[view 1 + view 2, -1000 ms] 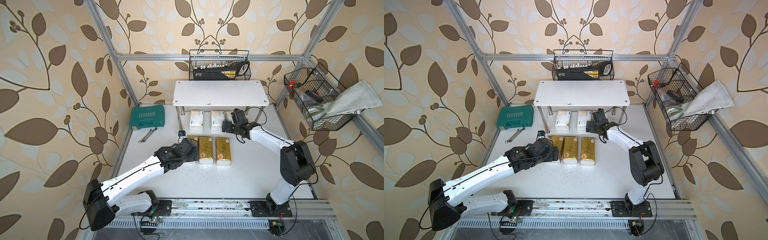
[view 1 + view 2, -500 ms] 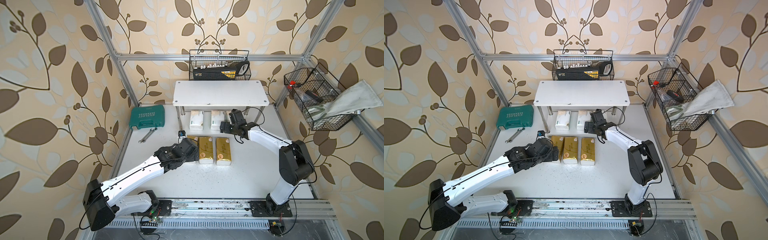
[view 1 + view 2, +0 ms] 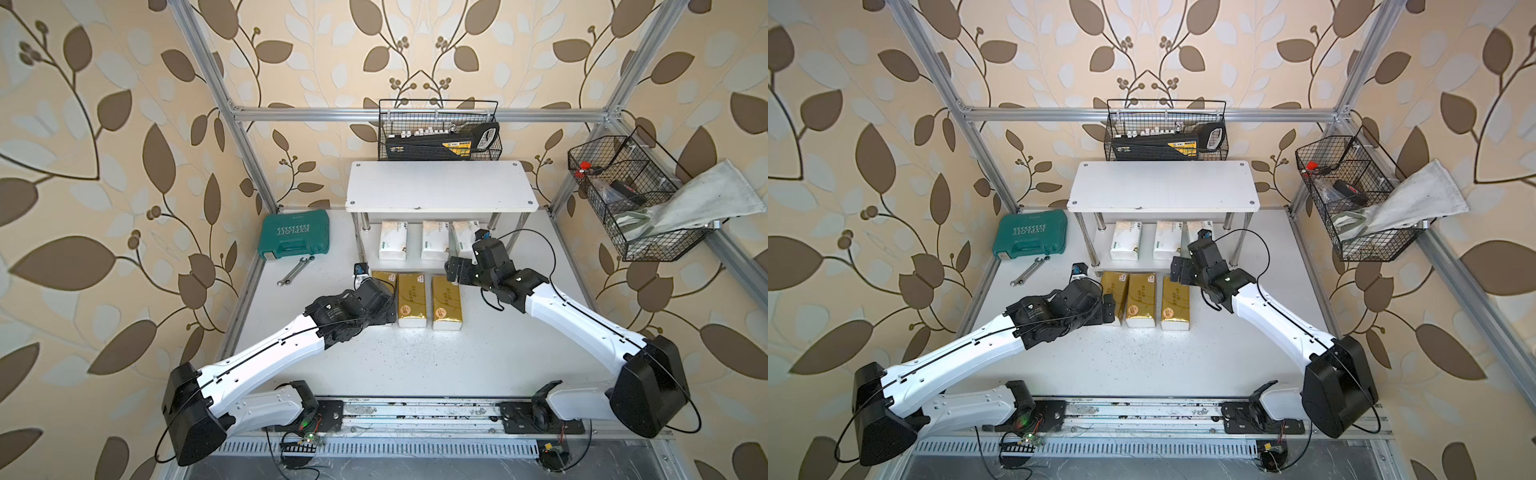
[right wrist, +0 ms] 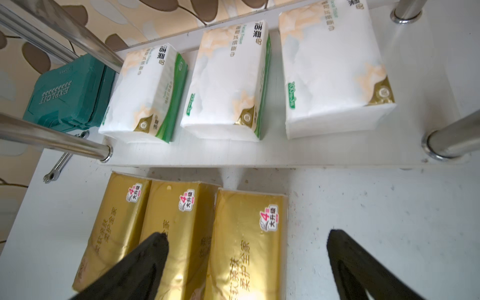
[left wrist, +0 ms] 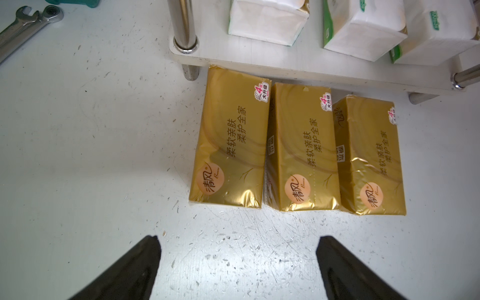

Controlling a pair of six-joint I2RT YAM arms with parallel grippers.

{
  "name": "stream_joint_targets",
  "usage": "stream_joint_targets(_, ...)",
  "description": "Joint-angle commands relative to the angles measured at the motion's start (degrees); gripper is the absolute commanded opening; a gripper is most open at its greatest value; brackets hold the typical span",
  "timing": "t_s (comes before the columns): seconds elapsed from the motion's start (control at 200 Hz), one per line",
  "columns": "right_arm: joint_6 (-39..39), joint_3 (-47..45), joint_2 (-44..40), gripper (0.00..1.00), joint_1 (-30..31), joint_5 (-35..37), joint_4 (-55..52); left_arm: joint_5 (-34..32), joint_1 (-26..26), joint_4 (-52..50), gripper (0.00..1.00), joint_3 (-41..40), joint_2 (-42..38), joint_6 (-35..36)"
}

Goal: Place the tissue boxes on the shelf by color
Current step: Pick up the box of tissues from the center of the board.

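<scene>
Three shiny gold packs [image 5: 228,140] before the shelf [image 3: 440,187], three white-green packs [image 4: 228,78] inside; left gripper [image 5: 239,239], right gripper [image 4: 248,233] gaping, empty.

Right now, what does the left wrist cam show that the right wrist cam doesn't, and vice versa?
Left wrist only: the gold packs full length, round logos at their near ends, and the open left tool over bare table.
Right wrist only: the white packs' whole printed tops, wallpaper, and the open right tool, one finger overlapping the gold packs.
Both: three gold packs on the table by the shelf's lower board, three white packs on it, the wrench.
</scene>
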Motion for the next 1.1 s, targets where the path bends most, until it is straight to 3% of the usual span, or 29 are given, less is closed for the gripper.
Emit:
stream_joint_targets(0.0,3.43,-2.35,-2.22,0.99,3.84,4.33,-6.25,-1.40,0.60,-1.19,0.99,-0.59,-2.19,-1.57)
stream_joint_targets(0.205,9.09,-4.60,-2.25,0.99,14.57,11.93,-11.36,-0.19,0.58,-1.62,0.99,-1.45,-3.54,-1.39)
stream_joint_targets(0.355,12.54,-5.42,1.12,0.99,18.22,13.57,-11.61,0.60,0.57,-1.94,0.99,-1.62,-3.37,-1.39)
stream_joint_targets(1.095,13.59,-6.21,16.34,0.99,19.10,12.71,-5.09,0.71,0.55,-1.55,0.99,-2.41,-4.51,-0.99)
